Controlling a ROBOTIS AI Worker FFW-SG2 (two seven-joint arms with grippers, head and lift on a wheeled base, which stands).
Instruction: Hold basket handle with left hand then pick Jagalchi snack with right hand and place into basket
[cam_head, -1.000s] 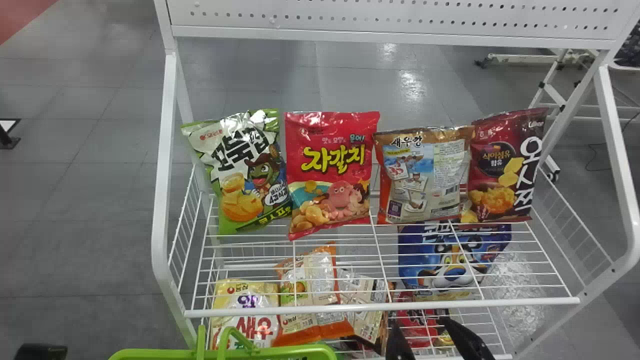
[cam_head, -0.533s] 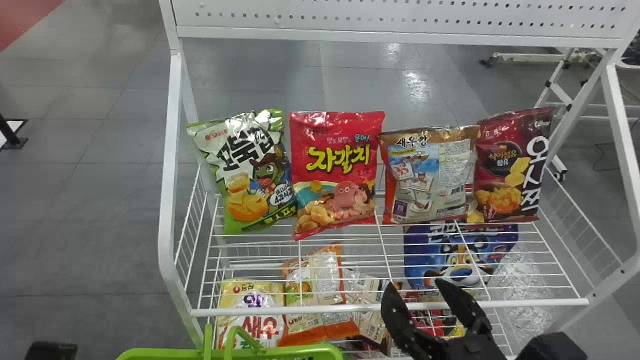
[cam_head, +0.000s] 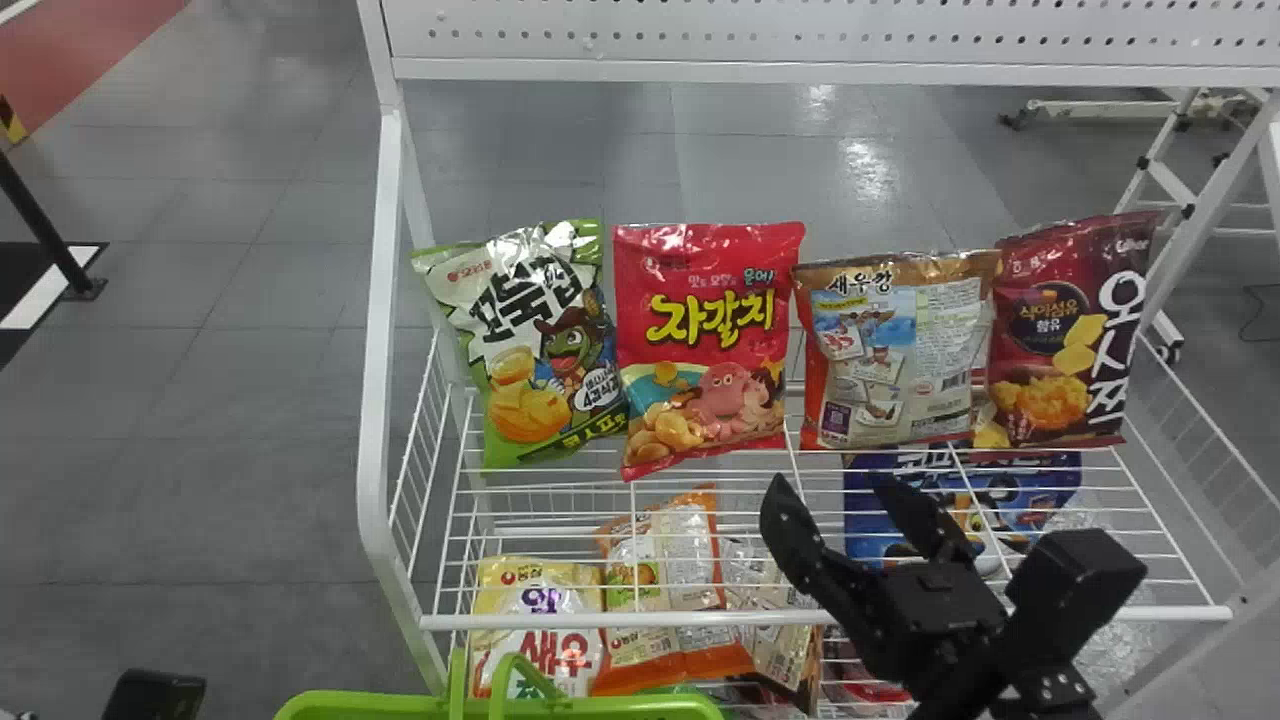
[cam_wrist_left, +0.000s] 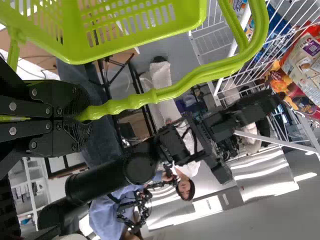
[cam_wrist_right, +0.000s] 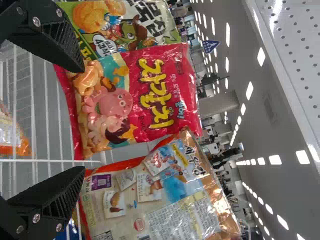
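Observation:
In the head view my right gripper (cam_head: 832, 490) stands open over the front part of the wire shelf, lower than the red Jagalchi bag (cam_head: 705, 345) and to its right. That bag stands upright between the green bag and the brown one. In the right wrist view the open right gripper (cam_wrist_right: 83, 120) has the Jagalchi bag (cam_wrist_right: 132, 100) beyond its fingers, not held. The green basket (cam_head: 600, 706) is at the head view's bottom edge. In the left wrist view my left gripper (cam_wrist_left: 82, 114) is shut on the basket handle (cam_wrist_left: 165, 92).
Beside the Jagalchi bag stand a green bag (cam_head: 540, 350) and a brown bag (cam_head: 890, 350), with a dark red bag (cam_head: 1065, 330) farther right. More snacks lie on the lower shelf. The rack's white front rail (cam_head: 700, 621) runs behind the right gripper.
The right gripper has risen from the bottom edge, over the front rail, toward the shelf. The rack, bags and basket have shifted rightward in the head view.

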